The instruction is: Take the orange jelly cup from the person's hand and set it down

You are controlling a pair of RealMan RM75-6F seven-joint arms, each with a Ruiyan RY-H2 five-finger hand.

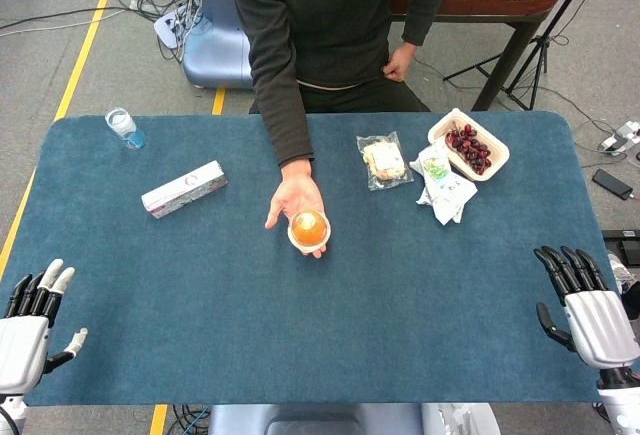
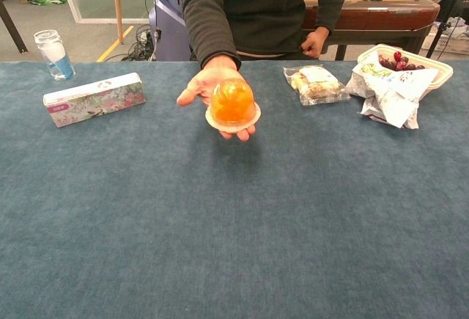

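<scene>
Both our left hand [image 1: 30, 330] and right hand [image 1: 590, 305] rest fingers spread, empty; orange jelly cup [image 2: 233, 105] sits on person's hand [image 2: 212, 88], flanked by box [image 2: 93, 99] and wrapped snack [image 2: 316, 84].

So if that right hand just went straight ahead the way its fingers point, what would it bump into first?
Probably nothing soon. The right hand points up the table along its right side, over bare cloth. The tray of cherries lies further inward, likely missed, though depth is hard to judge.
</scene>
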